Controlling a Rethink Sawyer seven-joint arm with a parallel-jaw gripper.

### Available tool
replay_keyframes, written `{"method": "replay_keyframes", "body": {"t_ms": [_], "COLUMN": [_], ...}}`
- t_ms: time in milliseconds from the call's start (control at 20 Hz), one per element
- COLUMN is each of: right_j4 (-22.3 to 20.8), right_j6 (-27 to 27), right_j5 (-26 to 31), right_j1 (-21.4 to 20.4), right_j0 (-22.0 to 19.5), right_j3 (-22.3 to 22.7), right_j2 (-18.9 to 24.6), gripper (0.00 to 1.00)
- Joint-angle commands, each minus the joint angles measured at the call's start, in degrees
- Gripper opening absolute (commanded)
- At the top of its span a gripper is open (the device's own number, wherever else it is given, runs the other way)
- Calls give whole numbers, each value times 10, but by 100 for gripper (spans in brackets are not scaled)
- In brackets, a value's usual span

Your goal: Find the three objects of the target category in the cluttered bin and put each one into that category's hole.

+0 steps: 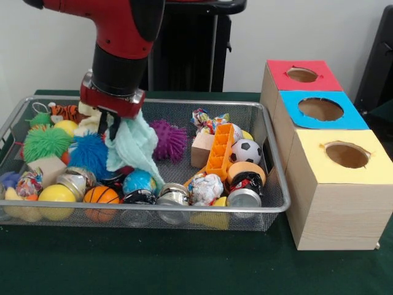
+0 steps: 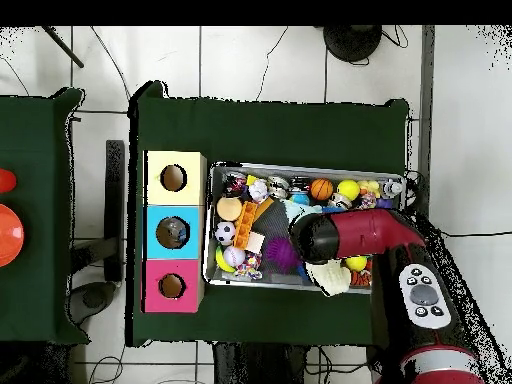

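My gripper (image 1: pixel 113 125) is shut on a pale mint cloth (image 1: pixel 132 149), which hangs down from it over the left middle of the wire mesh bin (image 1: pixel 184 209). The cloth's lower end drapes onto the clutter beside a blue spiky ball (image 1: pixel 89 154). To the right of the bin stand three wooden boxes, each with a round hole in a coloured top: red (image 1: pixel 302 74), blue (image 1: pixel 320 109) and yellow (image 1: pixel 347 154). In the overhead view the arm (image 2: pixel 350 236) covers the gripper, and the boxes (image 2: pixel 173 231) line the bin's left side.
The bin is packed with a purple spiky ball (image 1: pixel 169 139), a green spiky ball (image 1: pixel 44 142), an orange plastic block (image 1: pixel 221 150), a soccer ball (image 1: pixel 246 150), a basketball (image 1: pixel 101 196), a yellow ball (image 1: pixel 56 194), wooden blocks, a paper wad (image 1: pixel 207 188) and metal tins (image 1: pixel 244 198).
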Motion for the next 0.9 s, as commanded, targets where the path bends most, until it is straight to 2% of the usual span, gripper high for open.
{"method": "replay_keyframes", "body": {"t_ms": [50,250,350,500,600,750,900], "right_j4": [-91,-94,-63,9,20,-9,-33], "right_j6": [-113,-115,-143,-189,-220,-231,-238], "right_j5": [-27,-20,9,101,150,158,146], "right_j1": [16,16,27,61,70,68,74], "right_j0": [-19,-23,-52,-104,-115,-116,-134], "right_j3": [-57,-56,-57,-70,-92,-118,-125], "right_j2": [7,12,37,83,95,90,99], "gripper": [0,0,0,0,0,0,0]}}
